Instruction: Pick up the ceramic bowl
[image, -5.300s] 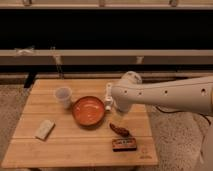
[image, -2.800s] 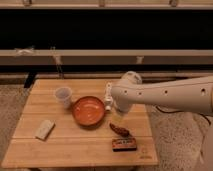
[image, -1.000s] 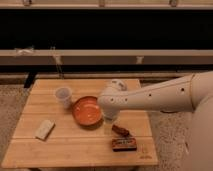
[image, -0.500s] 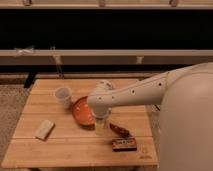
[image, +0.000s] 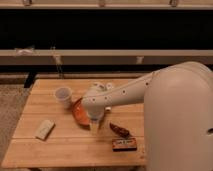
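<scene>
Half hidden under arm (image: 125, 92): bowl (image: 78, 111), mid-table (image: 60, 150). Gripper (image: 95, 125) down at its 4 o'clock rim, grip state impossible to tell. Cup (image: 63, 95) at bowl's 10 o'clock, white packet (image: 45, 129) at 8, brown snack (image: 119, 129) and dark bar (image: 124, 144) toward 4.

Table (image: 60, 147) carries ceramic bowl (image: 79, 111), cup (image: 63, 96), sponge (image: 44, 129), snack (image: 119, 129), bar (image: 124, 144); gripper (image: 95, 124) at bowl.

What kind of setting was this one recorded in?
Probably an indoor lab or office test area: a slatted wooden table with a ceramic bowl and cup, pale rails behind. The gripper hangs over the bowl's rim.
</scene>
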